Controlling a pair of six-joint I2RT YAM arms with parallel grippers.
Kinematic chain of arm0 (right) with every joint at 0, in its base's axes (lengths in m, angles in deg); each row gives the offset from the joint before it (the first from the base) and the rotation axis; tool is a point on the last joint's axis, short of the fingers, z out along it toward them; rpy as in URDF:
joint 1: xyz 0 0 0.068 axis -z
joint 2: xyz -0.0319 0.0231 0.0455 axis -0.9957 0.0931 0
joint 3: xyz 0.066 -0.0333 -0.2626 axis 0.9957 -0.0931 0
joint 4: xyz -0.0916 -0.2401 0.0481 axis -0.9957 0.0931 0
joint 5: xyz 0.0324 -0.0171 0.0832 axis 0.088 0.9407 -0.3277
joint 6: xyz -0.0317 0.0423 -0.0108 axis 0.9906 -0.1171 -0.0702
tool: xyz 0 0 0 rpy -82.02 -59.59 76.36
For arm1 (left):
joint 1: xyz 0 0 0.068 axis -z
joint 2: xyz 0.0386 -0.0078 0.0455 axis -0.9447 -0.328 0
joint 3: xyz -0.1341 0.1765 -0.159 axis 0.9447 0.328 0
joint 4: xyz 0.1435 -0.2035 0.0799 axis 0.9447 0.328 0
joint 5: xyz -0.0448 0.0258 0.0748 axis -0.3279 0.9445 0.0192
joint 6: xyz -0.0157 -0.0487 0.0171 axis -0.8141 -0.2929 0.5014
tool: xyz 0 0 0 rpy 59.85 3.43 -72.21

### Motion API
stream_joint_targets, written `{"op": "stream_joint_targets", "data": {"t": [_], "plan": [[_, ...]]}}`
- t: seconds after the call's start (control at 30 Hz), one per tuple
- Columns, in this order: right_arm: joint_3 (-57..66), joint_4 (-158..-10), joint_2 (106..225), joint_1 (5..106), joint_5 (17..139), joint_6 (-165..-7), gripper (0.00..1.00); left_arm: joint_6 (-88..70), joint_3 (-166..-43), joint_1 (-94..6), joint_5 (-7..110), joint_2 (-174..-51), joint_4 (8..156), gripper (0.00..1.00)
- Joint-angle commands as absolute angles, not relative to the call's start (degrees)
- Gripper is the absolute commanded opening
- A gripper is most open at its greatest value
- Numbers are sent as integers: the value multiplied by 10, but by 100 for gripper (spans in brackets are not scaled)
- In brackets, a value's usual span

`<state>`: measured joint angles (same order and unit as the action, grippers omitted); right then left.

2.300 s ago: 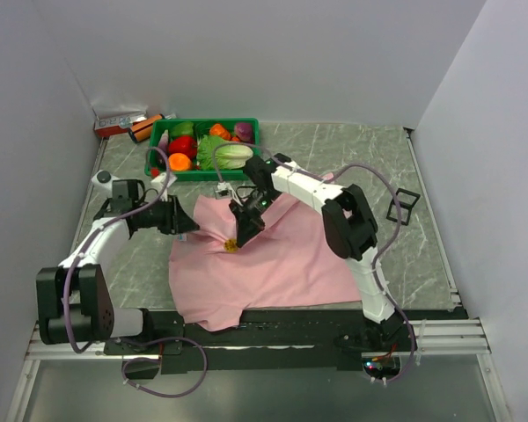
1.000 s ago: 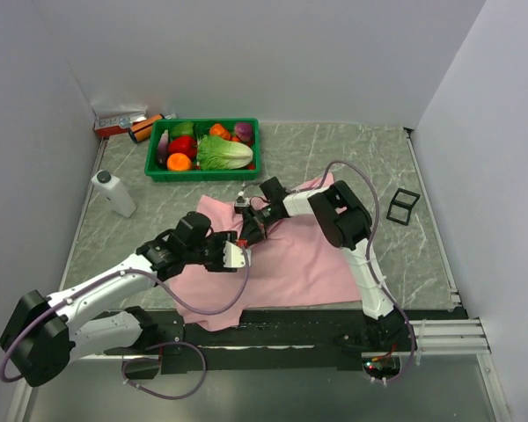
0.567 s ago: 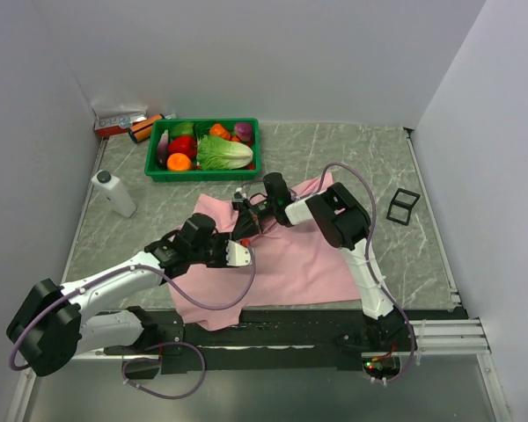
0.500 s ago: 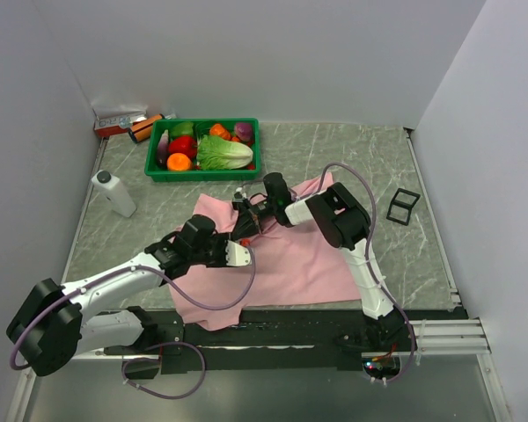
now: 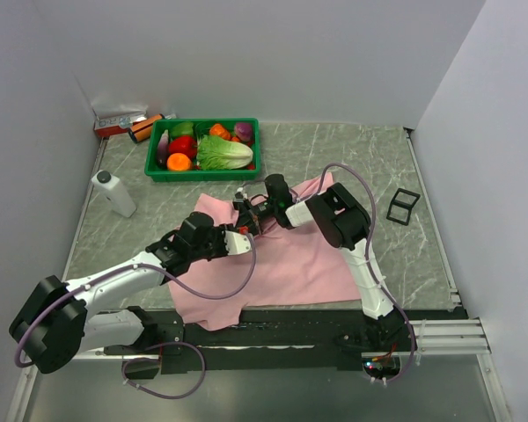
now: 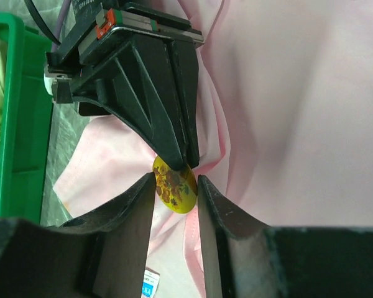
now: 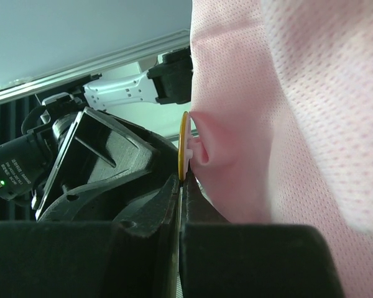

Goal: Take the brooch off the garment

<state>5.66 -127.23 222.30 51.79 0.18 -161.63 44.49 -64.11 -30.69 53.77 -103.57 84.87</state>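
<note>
The pink garment (image 5: 299, 255) lies spread on the table in front of the arms. The brooch (image 6: 174, 186) is a round yellow disc with a sunflower pattern, pinned to a pulled-up fold of the cloth. My right gripper (image 7: 181, 180) is shut on the brooch's edge (image 7: 183, 143), and from the left wrist it shows as black fingers (image 6: 174, 146) pinching the disc's top. My left gripper (image 6: 176, 186) is open, its jaws close on either side of the disc. In the top view the two grippers meet over the garment (image 5: 244, 230), hiding the brooch there.
A green basket (image 5: 155, 167) of vegetables stands at the back left, its wall (image 6: 15, 124) close by in the left wrist view. A white bottle (image 5: 113, 193) stands left of the garment. A small black frame (image 5: 403, 206) lies at the right. Boxes (image 5: 123, 121) sit in the back left corner.
My left arm has swung in from the far left to the brooch, and its jaws are now open round the disc. My right gripper has drawn the brooch and its fold slightly back.
</note>
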Motion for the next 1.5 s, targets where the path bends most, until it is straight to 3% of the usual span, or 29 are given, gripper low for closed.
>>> {"op": "stream_joint_targets", "data": {"t": [0.0,0.1,0.43,0.53,0.7,0.8,0.83,0.87,0.97,1.47], "plan": [[43,-1260,2226,520,-156,-1643,0,433,-647,-318,542,-1040,840,38],[46,-1259,2226,520,-155,-1643,0,434,-650,-319,542,-1047,840,34],[42,-1219,2220,519,-155,-1623,0,452,-656,-318,537,-1060,870,1],[41,-1205,2216,519,-155,-1615,1,449,-655,-318,534,-1060,866,1],[26,-1293,2194,531,-150,-1671,29,414,-671,-324,524,-1054,877,1],[11,-1549,2164,552,-140,-1792,61,362,-689,-339,494,-1049,898,1],[10,-1603,2150,555,-141,-1816,76,345,-693,-344,487,-1050,903,1],[9,-1697,2143,559,-142,-1836,100,326,-697,-353,472,-1050,904,1],[3,-1784,2118,564,-154,-1887,100,263,-694,-373,444,-1048,900,1],[92,-1786,2034,568,-151,-1865,100,225,-720,-426,340,-1045,980,1]]}}
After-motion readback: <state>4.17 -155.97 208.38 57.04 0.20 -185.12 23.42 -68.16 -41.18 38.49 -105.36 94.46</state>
